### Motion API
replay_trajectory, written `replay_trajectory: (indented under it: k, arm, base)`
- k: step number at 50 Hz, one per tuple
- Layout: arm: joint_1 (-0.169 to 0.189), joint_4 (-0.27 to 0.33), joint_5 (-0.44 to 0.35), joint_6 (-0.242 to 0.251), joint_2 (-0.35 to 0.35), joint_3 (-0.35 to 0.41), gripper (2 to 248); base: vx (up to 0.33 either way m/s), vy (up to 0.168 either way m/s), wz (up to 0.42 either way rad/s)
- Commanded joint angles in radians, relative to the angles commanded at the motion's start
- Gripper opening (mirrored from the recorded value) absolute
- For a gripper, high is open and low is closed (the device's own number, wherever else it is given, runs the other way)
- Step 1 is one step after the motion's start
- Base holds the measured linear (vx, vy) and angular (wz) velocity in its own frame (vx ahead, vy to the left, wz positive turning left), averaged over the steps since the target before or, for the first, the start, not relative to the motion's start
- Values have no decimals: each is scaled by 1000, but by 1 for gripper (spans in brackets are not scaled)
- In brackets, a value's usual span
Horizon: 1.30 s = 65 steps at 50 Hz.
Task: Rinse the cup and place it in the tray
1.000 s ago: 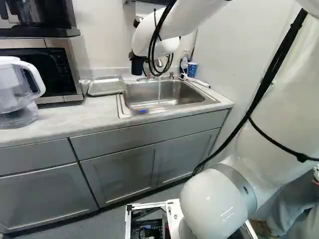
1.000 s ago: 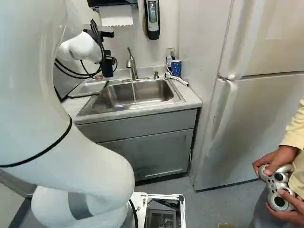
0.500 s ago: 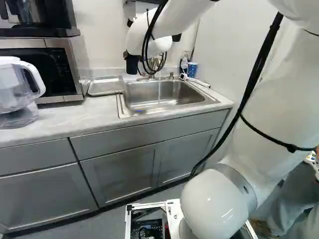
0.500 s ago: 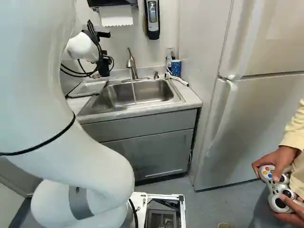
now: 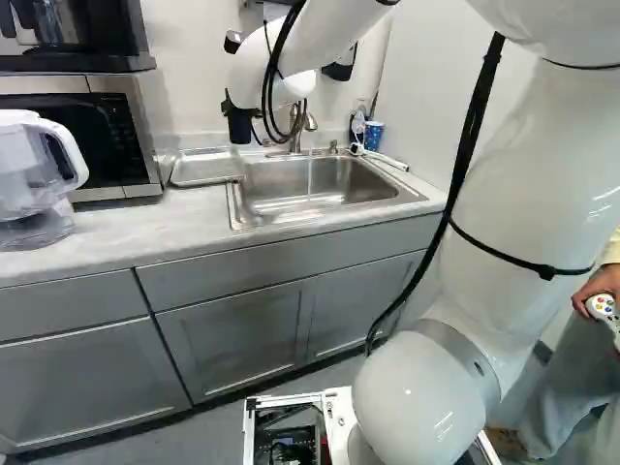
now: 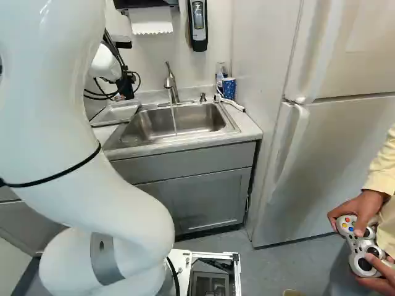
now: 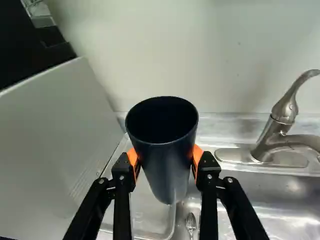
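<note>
I'm watching my gripper (image 6: pixel 126 87) hanging over the tray (image 6: pixel 116 115). To its right, the faucet (image 6: pixel 170 80) is pouring 1 thin stream of water (image 6: pixel 174 121) into the sink (image 6: pixel 200 118). Farther right of the gripper, 1 blue patterned mug (image 6: pixel 229 89) is standing by the wall. White paper (image 6: pixel 152 22) is hanging above and right of the gripper; 1 fridge (image 6: pixel 345 154) is standing well to its right.

White arm (image 5: pixel 528 184) arched forward — gripper (image 5: pixel 239 122) clamped — fingers (image 7: pixel 123 172) parted, orange pads (image 7: pixel 197 156) gripping.
</note>
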<state>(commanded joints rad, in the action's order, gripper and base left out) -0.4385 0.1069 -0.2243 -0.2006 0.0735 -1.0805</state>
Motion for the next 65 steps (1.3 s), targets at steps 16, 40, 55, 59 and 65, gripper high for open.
replay_trajectory:
  k: [16,40,55,59,65]
  arm:
    - [-38,52,-9,0,41,-35,122]
    - [-50,72,-74,0,80,-27,122]
    - [-65,72,-138,0,114,-32,122]
    - [-69,72,-155,0,124,-34,122]
    - [-76,72,-174,0,138,-37,122]
  base:
    - [0,0,0]
    - [0,0,0]
    - [0,0,0]
    - [0,0,0]
    - [0,0,0]
